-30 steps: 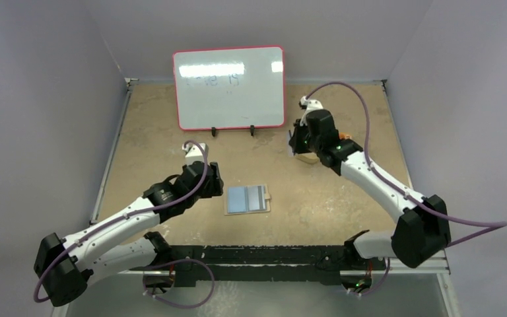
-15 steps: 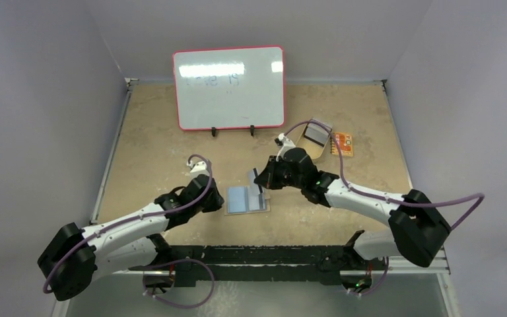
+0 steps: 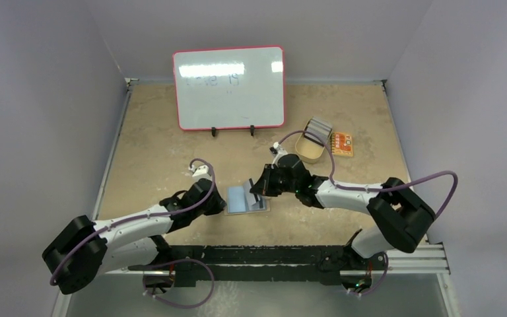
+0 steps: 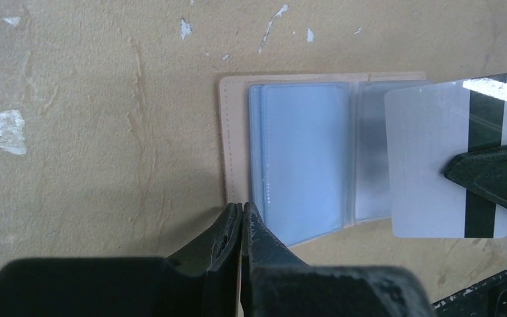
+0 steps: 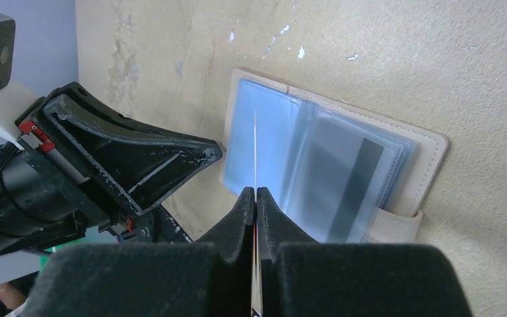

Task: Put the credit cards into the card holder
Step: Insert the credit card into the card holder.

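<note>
The card holder (image 3: 243,206) lies open on the table, a tan wallet with clear sleeves (image 4: 234,132) (image 5: 429,155). A light blue card (image 4: 304,158) fills its left sleeve and a grey black-striped card (image 5: 346,178) its right. My right gripper (image 3: 259,189) (image 5: 255,191) is shut on a white credit card with a black stripe (image 4: 429,165), seen edge-on (image 5: 255,145), held upright just over the sleeves. My left gripper (image 3: 220,202) (image 4: 242,207) is shut, its tips at the holder's tan near-left border. Whether they pinch that border I cannot tell.
A tan oval dish (image 3: 309,156) at the back right holds more grey cards (image 3: 318,127) standing on edge. An orange spiral-bound notebook lies beside it. A red-framed whiteboard (image 3: 229,87) stands at the back.
My right arm swung from the dish to above the holder, carrying the card. My left gripper slid up to the holder's edge and closed.
</note>
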